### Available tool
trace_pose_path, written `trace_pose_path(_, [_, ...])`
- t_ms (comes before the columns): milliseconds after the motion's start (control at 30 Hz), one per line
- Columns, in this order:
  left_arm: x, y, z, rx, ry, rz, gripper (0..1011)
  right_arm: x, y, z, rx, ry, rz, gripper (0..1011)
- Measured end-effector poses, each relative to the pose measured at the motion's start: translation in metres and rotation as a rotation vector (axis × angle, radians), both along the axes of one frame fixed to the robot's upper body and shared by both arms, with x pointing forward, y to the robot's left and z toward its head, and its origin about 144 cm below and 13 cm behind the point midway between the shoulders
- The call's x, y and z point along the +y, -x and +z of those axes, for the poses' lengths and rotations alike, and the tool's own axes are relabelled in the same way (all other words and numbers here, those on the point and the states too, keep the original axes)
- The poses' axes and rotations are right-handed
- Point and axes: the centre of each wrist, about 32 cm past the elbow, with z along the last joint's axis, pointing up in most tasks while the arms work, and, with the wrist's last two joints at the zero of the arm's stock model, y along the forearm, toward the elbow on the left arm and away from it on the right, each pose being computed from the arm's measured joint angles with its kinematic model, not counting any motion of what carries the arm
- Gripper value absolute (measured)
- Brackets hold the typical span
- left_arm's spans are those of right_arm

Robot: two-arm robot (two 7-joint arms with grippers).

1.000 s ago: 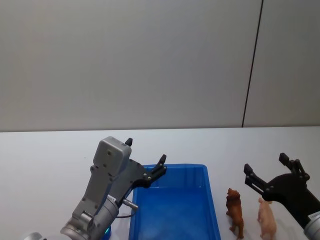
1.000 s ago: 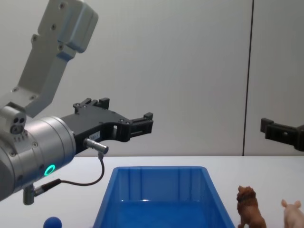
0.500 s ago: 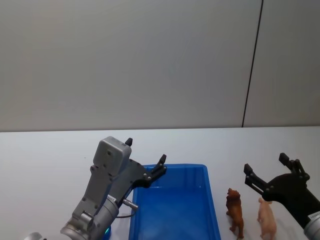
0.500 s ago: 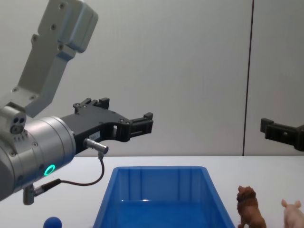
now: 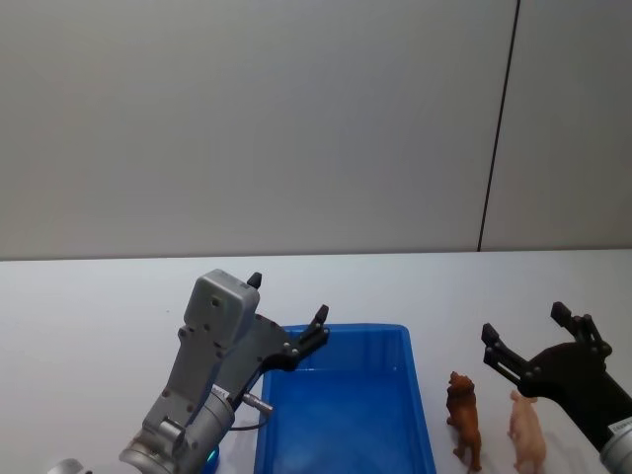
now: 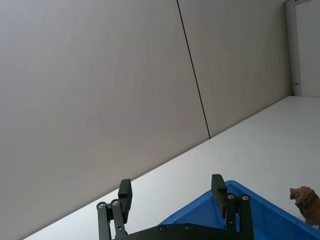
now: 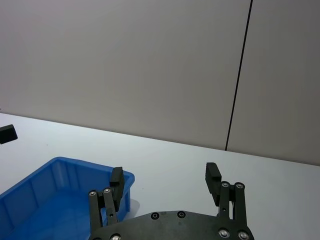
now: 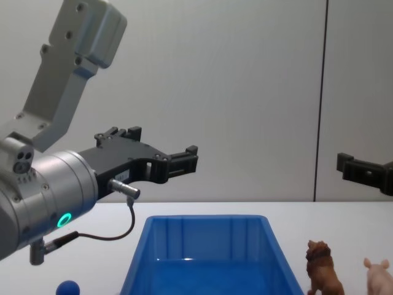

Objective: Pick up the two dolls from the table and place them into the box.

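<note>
Head view: the left tool (image 5: 286, 298) hangs wide open over the left rim of the bright blue, ribbed box (image 5: 355, 327). The right tool (image 5: 524, 322), also spread wide, hovers well above the level of a brown maned lion (image 5: 464, 420) and a pale pink pig (image 5: 526, 433), which stand side by side on the white surface (image 5: 99, 306).

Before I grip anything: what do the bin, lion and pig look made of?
The bin looks like glossy moulded plastic: a light glint shows on its blue floor and its walls are ribbed. The lion is probably hard plastic or rubber, matte brown with a sculpted mane; which, I cannot tell. The pig seems alike: smooth pale pink, no shine.
</note>
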Motion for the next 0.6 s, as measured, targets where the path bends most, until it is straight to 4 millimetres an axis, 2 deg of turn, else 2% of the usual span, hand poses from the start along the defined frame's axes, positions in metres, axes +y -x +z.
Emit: trace_pose_path(600, [0.0000,0.0000,0.0000,0.000,0.000,0.000,1001,-0.0067,-0.0010,-0.0017,0.033,0.013,-0.025,1001])
